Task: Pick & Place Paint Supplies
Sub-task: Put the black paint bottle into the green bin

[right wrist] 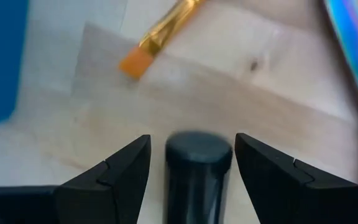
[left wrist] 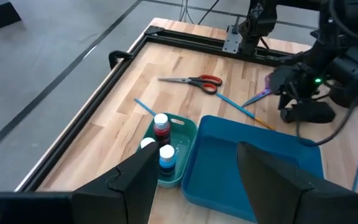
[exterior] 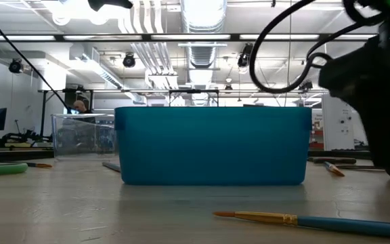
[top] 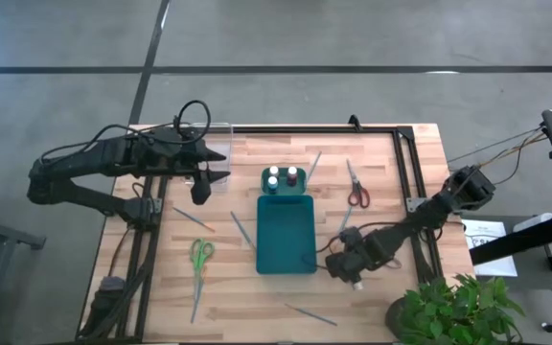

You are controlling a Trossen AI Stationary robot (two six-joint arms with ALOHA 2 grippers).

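right gripper (right wrist: 191, 163) is low over the wooden table (top: 372, 307), just beside the right edge of the teal tray (top: 287, 235), and its fingers (right wrist: 120, 171) stand open on both sides of a small black paint bottle (right wrist: 197, 171); the pads are apart from the bottle, with gaps visible on each side. the bottle lies on its side on the table between them. near it lies a brush with an orange tip (right wrist: 156, 39), and a purple scissors blade (right wrist: 353, 46) passes at the edge of the right wrist view. three more paint bottles (left wrist: 160, 146) stand in the small compartment at the far end of the tray. red scissors (top: 356, 189) lie to the right of that compartment, green scissors (top: 200, 255) lie to the left of the tray, and thin brushes (top: 193, 218) are scattered around. left gripper (top: 200, 184) hovers with open fingers above the table's left side, near the clear plastic box (top: 215, 144).
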